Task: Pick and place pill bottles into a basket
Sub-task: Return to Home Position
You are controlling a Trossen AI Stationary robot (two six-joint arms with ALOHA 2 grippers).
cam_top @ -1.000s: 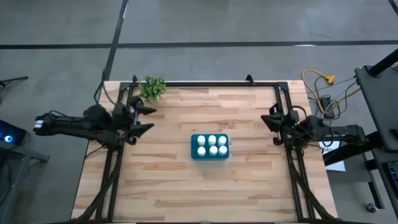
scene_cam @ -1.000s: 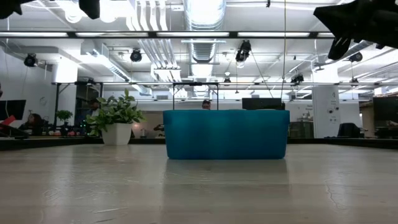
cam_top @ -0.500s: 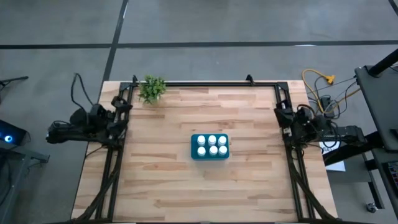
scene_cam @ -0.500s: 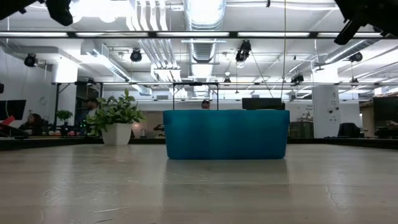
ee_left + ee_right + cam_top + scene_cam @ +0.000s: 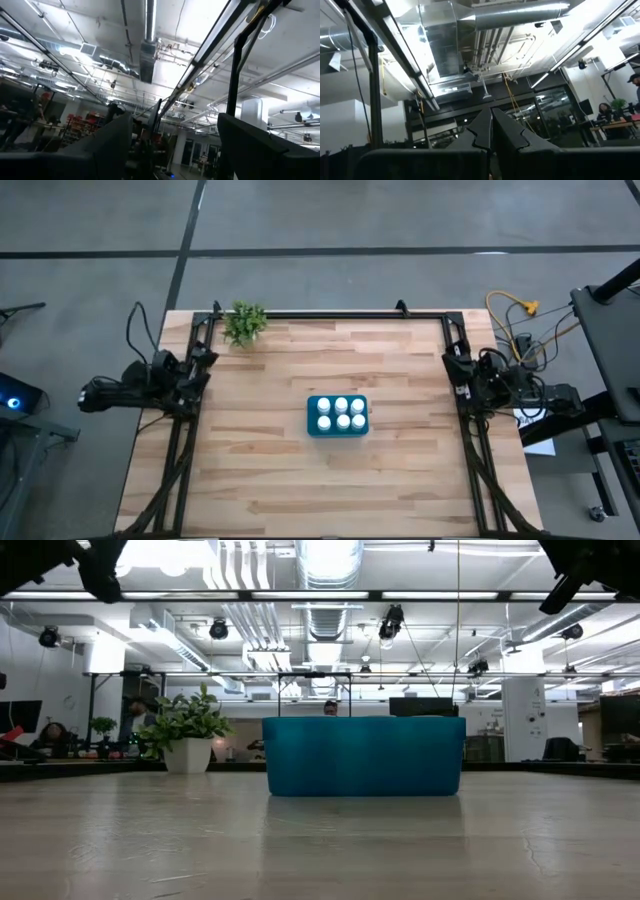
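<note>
- Since nothing white lies loose on the desk [image 5: 280, 470], I judge the picking done and the step in hand to be my return to rest.
- Pill bottles [image 5: 341, 404]: six white caps, two rows of three, all inside the basket.
- Basket [image 5: 312, 417]: teal, near the desk's middle, well apart from both arms. From desk level its wall [image 5: 364, 755] hides the bottles entirely.
- Left arm [image 5: 140, 385]: folded up high, its gripper over the desk's left edge. Left fingers [image 5: 107, 150]: spread apart, nothing between them, aimed up at the ceiling.
- Right arm [image 5: 500, 385]: folded at the desk's right edge. Right fingers [image 5: 505, 135]: pressed together, empty, also aimed upward.
- Plant [image 5: 245, 322]: small, green, in a white pot at the far left corner; not part of the job.
- Next move, as I judge it: only to settle both arms at their rests outside the desk edges, away from the basket; no further grasp is called for.
- Brands, labels, writing: none readable. The caps show plain white from above, the basket wall plain teal, and any bottle labels are hidden inside it.
</note>
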